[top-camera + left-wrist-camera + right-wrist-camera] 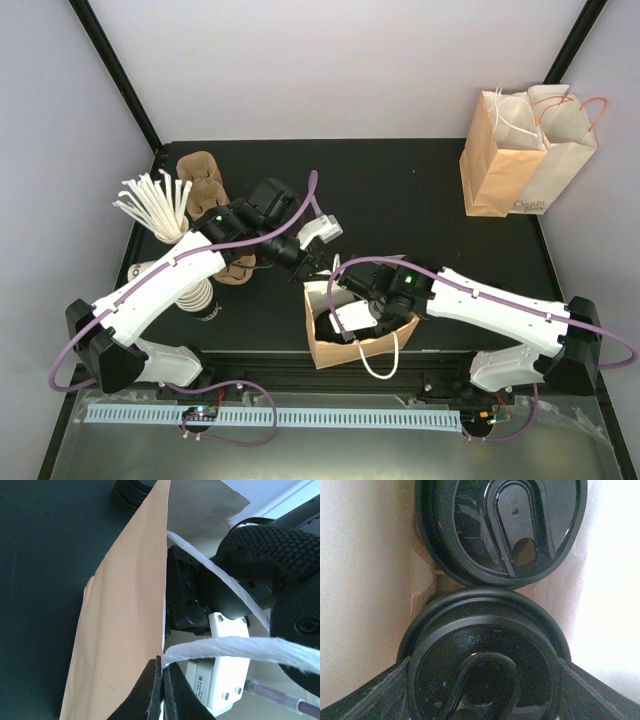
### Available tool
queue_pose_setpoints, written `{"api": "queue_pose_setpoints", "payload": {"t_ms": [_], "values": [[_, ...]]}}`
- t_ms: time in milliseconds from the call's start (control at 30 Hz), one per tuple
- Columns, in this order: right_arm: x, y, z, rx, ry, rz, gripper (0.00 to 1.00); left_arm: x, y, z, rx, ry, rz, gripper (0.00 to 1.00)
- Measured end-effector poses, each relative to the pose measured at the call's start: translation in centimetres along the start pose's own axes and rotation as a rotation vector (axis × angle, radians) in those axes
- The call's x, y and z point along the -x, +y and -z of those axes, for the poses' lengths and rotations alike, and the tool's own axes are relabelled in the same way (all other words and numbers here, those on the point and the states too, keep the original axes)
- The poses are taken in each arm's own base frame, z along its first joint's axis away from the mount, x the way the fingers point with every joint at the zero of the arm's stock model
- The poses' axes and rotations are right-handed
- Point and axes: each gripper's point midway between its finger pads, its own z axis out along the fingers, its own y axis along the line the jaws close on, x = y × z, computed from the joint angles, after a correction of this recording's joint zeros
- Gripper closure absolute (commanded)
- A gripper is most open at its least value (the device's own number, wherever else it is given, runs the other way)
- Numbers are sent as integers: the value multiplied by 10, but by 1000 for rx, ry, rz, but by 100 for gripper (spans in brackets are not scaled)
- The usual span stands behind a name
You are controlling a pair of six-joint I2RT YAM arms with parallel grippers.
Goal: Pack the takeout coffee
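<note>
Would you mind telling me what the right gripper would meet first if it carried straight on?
The right gripper straddles one lidded takeout coffee, apparently gripping it, so that cup comes first. Just beyond stands a second lidded cup beside the brown bag's wall, though depth is unclear.

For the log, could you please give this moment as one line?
left claw: shut on paper bag rim | right claw: in bag, gripping near coffee cup | second coffee cup: in bag
</note>
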Motion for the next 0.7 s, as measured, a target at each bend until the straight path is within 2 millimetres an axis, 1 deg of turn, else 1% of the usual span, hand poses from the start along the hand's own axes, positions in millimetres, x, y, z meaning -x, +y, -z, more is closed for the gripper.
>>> {"api": "queue_pose_setpoints", "payload": {"t_ms": [433, 700], "values": [[2, -1, -6, -13, -13, -16, 88, 0, 3, 0, 18, 1, -9, 98], [4, -2, -9, -22, -29, -20, 88, 2, 8, 0, 49, -6, -20, 90]]}}
